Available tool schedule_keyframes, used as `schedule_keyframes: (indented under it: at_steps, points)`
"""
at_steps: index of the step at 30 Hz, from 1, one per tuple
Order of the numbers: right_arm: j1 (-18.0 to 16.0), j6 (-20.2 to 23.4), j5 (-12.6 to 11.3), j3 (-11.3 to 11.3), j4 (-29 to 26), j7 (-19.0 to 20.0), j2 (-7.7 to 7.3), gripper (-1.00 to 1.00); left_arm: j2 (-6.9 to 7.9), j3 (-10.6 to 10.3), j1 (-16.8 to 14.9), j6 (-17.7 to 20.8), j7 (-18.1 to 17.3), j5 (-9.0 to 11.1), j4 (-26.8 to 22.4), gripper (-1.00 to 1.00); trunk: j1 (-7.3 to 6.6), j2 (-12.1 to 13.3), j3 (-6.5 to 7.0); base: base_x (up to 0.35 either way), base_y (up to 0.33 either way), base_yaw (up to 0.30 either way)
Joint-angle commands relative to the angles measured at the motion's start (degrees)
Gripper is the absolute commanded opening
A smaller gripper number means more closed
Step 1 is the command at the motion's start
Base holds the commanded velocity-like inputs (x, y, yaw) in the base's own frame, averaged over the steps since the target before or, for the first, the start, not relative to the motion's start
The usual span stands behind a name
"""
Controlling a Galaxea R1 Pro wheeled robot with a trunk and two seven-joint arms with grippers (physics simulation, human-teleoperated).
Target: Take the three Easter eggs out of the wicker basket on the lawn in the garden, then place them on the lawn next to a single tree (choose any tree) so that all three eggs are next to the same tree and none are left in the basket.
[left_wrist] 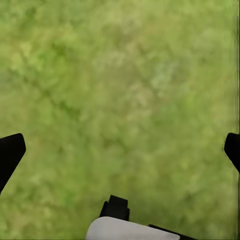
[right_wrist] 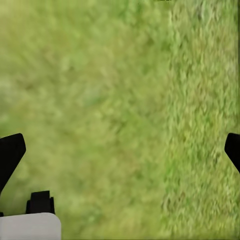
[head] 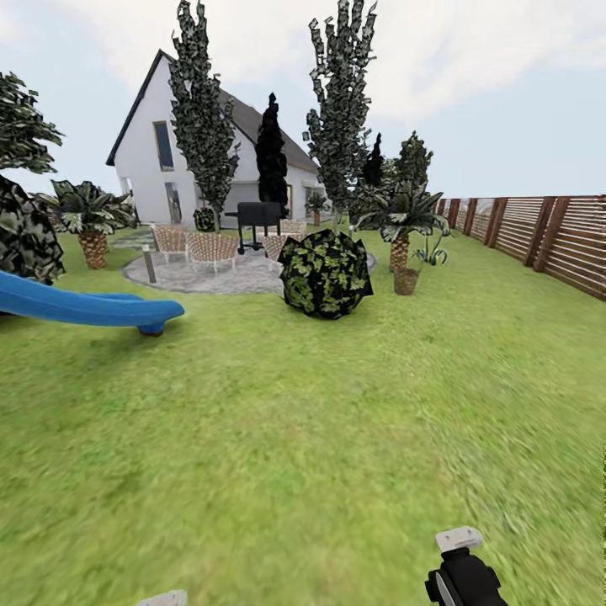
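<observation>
— What is the head camera taking in?

— A flat green grass lawn (head: 278,438) is stretching away to a white gabled house (head: 181,160). A brown horizontal-slat wooden fence (head: 539,236) is running along the right edge. Two slim trees with dark, green-white mottled crowns (head: 343,101) are standing near a paved patio, where a black grill (head: 258,220) and wicker chairs (head: 210,248) are sitting. A round dark bush (head: 325,273) is sitting just in front of the patio, and a blue plastic slide (head: 84,307) is lying at the left. A small brown pot-like thing (head: 406,280) is standing by a short palm (head: 402,223); whether it is the basket I cannot tell.

— And the arms?

— The right arm's black wrist (head: 463,576) is poking in at the bottom.

— The left wrist camera?

— The left gripper (left_wrist: 120,150) is hanging spread wide, empty, over grass.

— The right wrist camera?

— The right gripper (right_wrist: 120,150) is likewise released over bare, blurred lawn.
</observation>
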Motion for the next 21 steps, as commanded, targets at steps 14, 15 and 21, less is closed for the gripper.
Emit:
schedule_keyframes:
  at_steps: [14,15,21]
  points:
    - [0.0,0.4,0.4,0.2,-0.1,0.0,-0.05,1.00,-0.14,0.1,0.0,0.2,0.4,0.5,0.0,1.00,0.04,0.0,-0.06,0.327,0.000,-0.211]
    - [0.0,0.4,0.4,0.2,-0.1,0.0,-0.05,1.00,-0.15,0.1,0.0,0.2,0.4,0.5,0.0,1.00,0.04,0.0,-0.06,0.327,0.000,-0.193]
    - [0.0,0.5,0.4,0.3,-0.1,0.0,-0.03,1.00,-0.15,0.1,0.0,0.2,0.4,0.5,0.0,1.00,0.04,0.0,-0.06,0.328,0.000,-0.176]
